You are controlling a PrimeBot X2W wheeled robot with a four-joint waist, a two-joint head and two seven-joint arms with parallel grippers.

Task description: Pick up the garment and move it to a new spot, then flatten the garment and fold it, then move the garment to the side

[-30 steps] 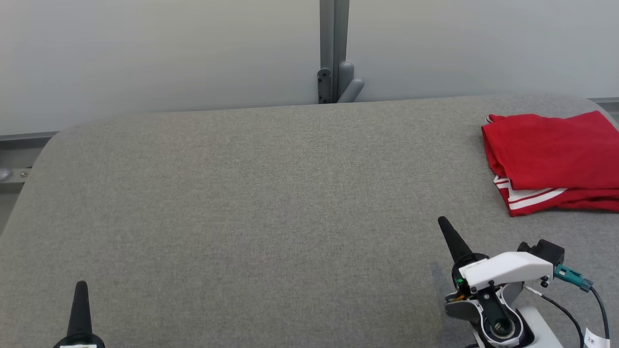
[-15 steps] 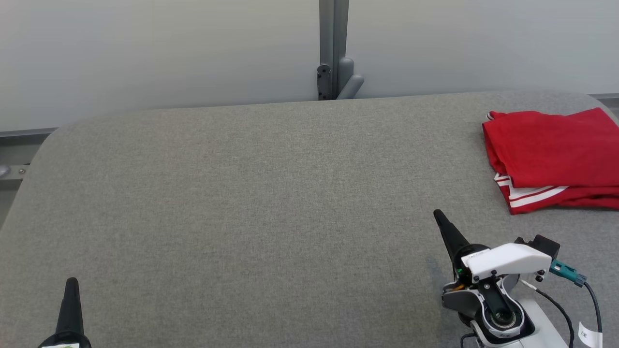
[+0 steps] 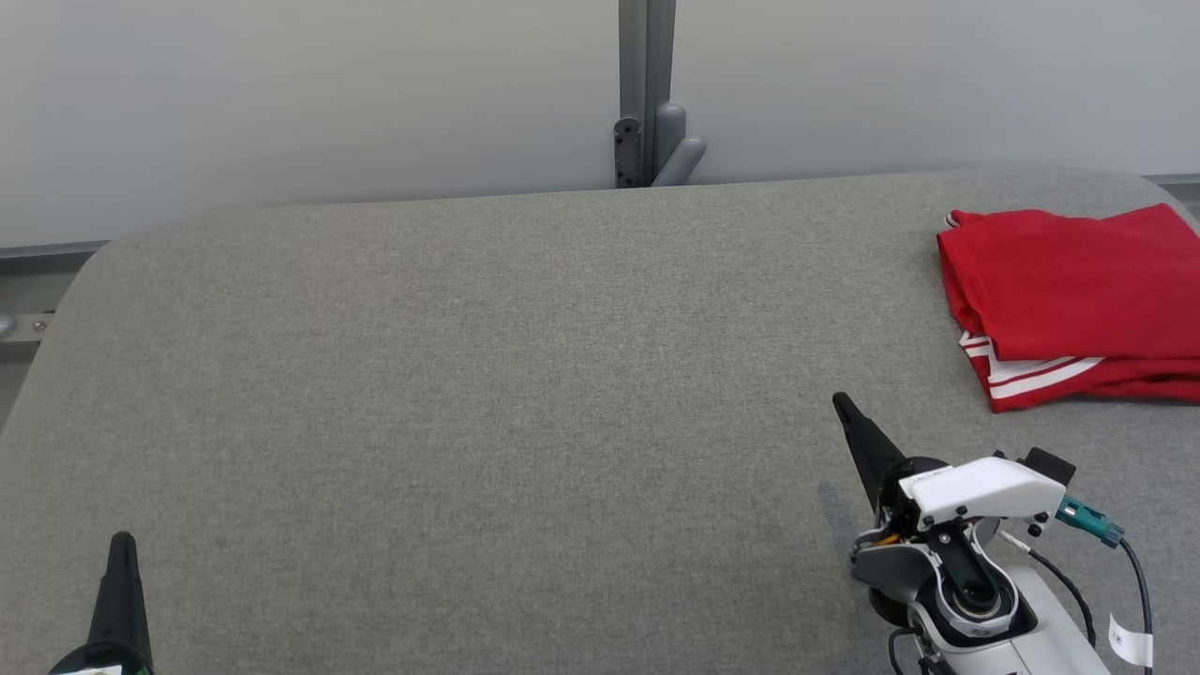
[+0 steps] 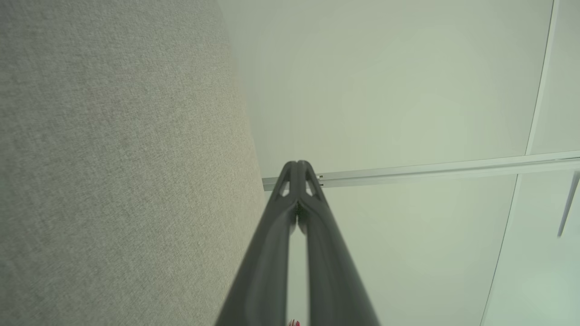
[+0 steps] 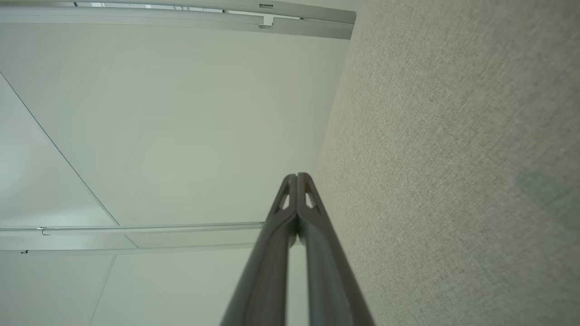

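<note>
The garment (image 3: 1069,291) is red with white stripes and lies folded at the far right of the grey table (image 3: 525,375), partly cut off by the frame edge. My right gripper (image 3: 837,401) sits at the lower right, well in front of and left of the garment, fingers pressed together and holding nothing. The right wrist view shows the same right gripper (image 5: 297,175) shut, tips touching. My left gripper (image 3: 120,539) rises at the lower left corner, far from the garment. Its own wrist view shows the left gripper (image 4: 297,163) shut and empty.
A grey post with a bracket (image 3: 647,141) stands behind the table's far edge against a pale wall. The table's rounded left corner (image 3: 94,272) drops off to a metal rail. A cable with a teal plug (image 3: 1087,520) trails from my right wrist.
The head view has shifted a little, so the table's far edge sits higher. My left gripper has drifted left toward the lower left corner, and the right gripper has shifted slightly up and left.
</note>
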